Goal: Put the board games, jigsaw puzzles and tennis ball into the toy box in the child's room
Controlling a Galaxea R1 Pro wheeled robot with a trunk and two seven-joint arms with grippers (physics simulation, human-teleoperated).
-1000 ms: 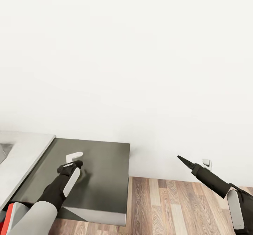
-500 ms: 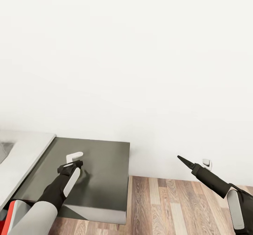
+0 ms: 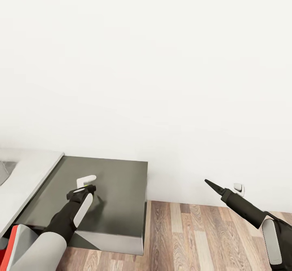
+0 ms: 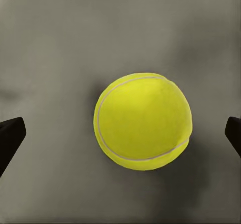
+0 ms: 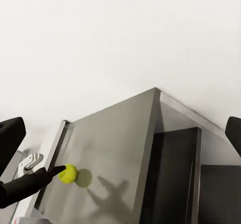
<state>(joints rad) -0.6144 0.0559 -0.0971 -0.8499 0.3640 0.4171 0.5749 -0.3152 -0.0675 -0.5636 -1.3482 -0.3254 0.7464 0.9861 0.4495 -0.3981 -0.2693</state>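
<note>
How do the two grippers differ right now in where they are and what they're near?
The left gripper hangs over the dark-grey cabinet top, its fingers wide apart either side of the tennis ball; the right gripper is out over the wood floor near the white wall, with nothing between its fingers. The left points down at the surface; the right points forward and inward. Both are open and hold nothing.
</note>
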